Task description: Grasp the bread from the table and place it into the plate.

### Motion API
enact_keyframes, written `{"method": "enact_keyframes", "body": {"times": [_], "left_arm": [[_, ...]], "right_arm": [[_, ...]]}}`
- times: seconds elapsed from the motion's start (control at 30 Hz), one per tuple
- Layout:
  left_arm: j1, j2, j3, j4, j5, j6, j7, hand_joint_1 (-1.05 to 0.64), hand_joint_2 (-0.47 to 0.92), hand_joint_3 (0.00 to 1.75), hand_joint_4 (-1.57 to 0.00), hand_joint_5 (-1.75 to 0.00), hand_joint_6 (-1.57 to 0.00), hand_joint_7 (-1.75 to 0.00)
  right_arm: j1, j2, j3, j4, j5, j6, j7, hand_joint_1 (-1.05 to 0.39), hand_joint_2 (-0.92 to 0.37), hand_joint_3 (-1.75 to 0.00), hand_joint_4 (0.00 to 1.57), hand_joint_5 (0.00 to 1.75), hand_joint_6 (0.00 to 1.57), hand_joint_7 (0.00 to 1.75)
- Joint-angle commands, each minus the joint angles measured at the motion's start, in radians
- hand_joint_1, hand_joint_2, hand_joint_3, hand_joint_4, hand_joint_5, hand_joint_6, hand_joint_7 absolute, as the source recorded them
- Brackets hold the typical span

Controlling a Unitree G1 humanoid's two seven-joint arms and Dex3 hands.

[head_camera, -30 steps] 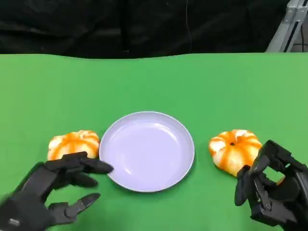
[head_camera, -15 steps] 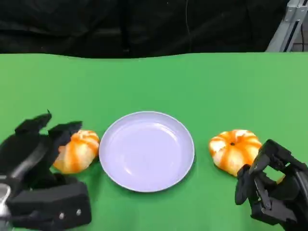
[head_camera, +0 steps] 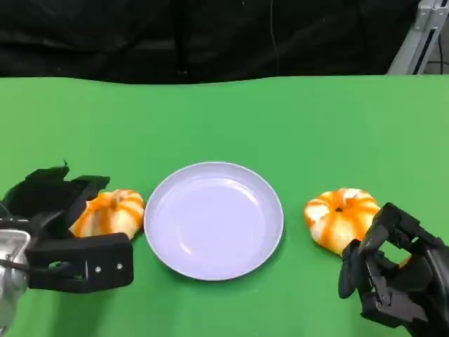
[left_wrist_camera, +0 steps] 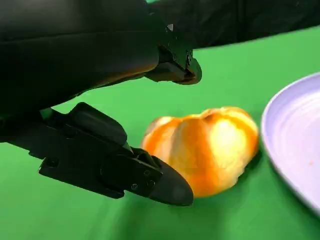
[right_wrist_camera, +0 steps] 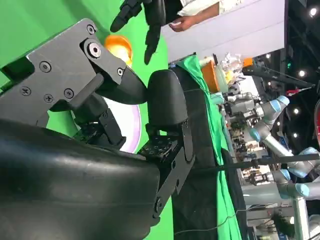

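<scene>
A lilac plate (head_camera: 275, 210) lies in the middle of the green table. One orange-and-white pumpkin-shaped bread (head_camera: 112, 213) sits just left of it, another bread (head_camera: 342, 216) just right of it. My left hand (head_camera: 62, 235) reaches around the left bread from its outer side. In the left wrist view the fingers (left_wrist_camera: 170, 65) arch above that bread (left_wrist_camera: 207, 147) and the thumb (left_wrist_camera: 150, 177) lies low at its near edge, with a gap still showing; the plate (left_wrist_camera: 300, 140) is just beyond. My right hand (head_camera: 393, 281) hangs near the right bread, fingers curled, holding nothing.
The green cloth ends at a black backdrop (head_camera: 210, 35) at the far side, with a metal frame (head_camera: 421, 35) at the far right. The right wrist view catches a person's hand (right_wrist_camera: 190, 19) and other robot arms (right_wrist_camera: 280, 135) beyond the table.
My left hand has swung from the near edge out to the left bread and settled lower around it. The right hand has hardly moved.
</scene>
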Motion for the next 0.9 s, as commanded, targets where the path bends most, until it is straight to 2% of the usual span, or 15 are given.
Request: {"method": "enact_keyframes", "body": {"times": [0.03, 0.13, 0.33, 0.73, 0.9], "left_arm": [[-0.038, -0.003, -0.028, 0.078, -0.016, -0.01, 0.039, -0.83, 0.92, 0.05, -0.11, -0.04, -0.31, 0.0], [-0.083, -0.044, -0.058, 0.207, -0.027, -0.024, 0.081, -0.83, 0.92, 0.07, -0.16, -0.05, -0.33, -0.01], [-0.121, -0.057, -0.09, 0.306, -0.044, -0.039, 0.116, -0.82, 0.92, 0.09, -0.17, -0.04, -0.33, -0.01], [-0.136, -0.058, -0.123, 0.343, -0.065, -0.03, 0.132, -0.81, 0.92, 0.12, -0.17, -0.02, -0.33, 0.0], [-0.149, -0.082, -0.138, 0.39, -0.066, -0.043, 0.174, -0.81, 0.92, 0.12, -0.19, -0.02, -0.35, -0.01]], "right_arm": [[0.001, 0.0, -0.002, 0.002, -0.006, -0.019, -0.007, -0.14, -0.43, -1.31, 0.87, 1.75, 0.69, 1.65], [0.002, 0.005, 0.0, 0.004, -0.011, -0.029, -0.01, -0.15, -0.44, -1.31, 0.87, 1.75, 0.68, 1.65], [0.005, -0.001, 0.001, 0.001, -0.004, -0.022, -0.007, -0.15, -0.45, -1.28, 0.87, 1.75, 0.68, 1.66], [0.006, 0.001, 0.002, -0.001, -0.006, -0.021, -0.013, -0.15, -0.44, -1.29, 0.88, 1.75, 0.69, 1.67], [0.006, -0.002, 0.0, -0.002, -0.005, -0.023, -0.01, -0.15, -0.44, -1.3, 0.88, 1.75, 0.69, 1.66]]}}
